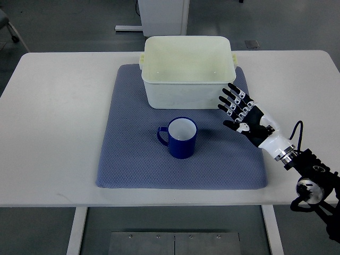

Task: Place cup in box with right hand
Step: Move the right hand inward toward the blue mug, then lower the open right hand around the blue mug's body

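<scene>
While the cup (181,138) stands ungrasped, this entry covers the one top view

Item 1, cup: blue outside, white inside, upright on the mat (127,159), mouth facing up, long axis vertical. Handle points to the picture's left, away from the hand. It sits just in front of the box (187,69), apart from it

Item 2, box: cream, open-topped, on the mat's far half

Item 3, right hand (241,112): enters from the lower right, fingers (232,100) spread and straight, holding nothing, beside the cup's right and near the box's front corner. Not touching either

Item 4, table (53,133): white, bears the mat

Handling note, judged: step in hand is the reach. Best approach looks to be from the cup's bare right side, wrapping the wall well below the rim, keeping it upright; the lift must clear the box's near wall before lowering inside
</scene>
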Available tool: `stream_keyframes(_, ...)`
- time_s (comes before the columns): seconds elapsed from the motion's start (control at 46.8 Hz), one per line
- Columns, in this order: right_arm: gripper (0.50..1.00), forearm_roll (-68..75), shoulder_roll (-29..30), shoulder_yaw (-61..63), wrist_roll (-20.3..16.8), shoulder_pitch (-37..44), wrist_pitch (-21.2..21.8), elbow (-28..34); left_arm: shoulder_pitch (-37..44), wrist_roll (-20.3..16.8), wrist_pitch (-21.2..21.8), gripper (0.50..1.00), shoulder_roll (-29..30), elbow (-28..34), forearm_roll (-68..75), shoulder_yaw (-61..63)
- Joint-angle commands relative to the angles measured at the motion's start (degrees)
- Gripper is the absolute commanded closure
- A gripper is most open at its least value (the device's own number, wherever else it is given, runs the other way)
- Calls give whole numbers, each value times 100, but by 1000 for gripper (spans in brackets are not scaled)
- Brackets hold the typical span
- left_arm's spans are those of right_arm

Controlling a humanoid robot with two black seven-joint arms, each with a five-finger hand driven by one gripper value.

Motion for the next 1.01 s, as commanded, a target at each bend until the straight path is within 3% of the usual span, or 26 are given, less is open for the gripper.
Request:
stream_keyframes(0.0, 500, 2, -8, -10, -25, 9, 0, -11, 0, -1, 1, 500, 0, 0, 0, -2)
stream_keyframes(0.171, 500, 11, -35, -2, -579, 53, 17, -11, 0, -1, 1, 500, 0, 0, 0, -2)
stream_keyframes(0.257, 500, 11, -43, 33, -685, 53, 17, -11, 0, -1, 1, 500, 0, 0, 0, -2)
stream_keyframes(0.984, 507, 2, 0, -11, -307, -8, 17, 94, 0, -1, 1, 500, 0, 0, 0, -2)
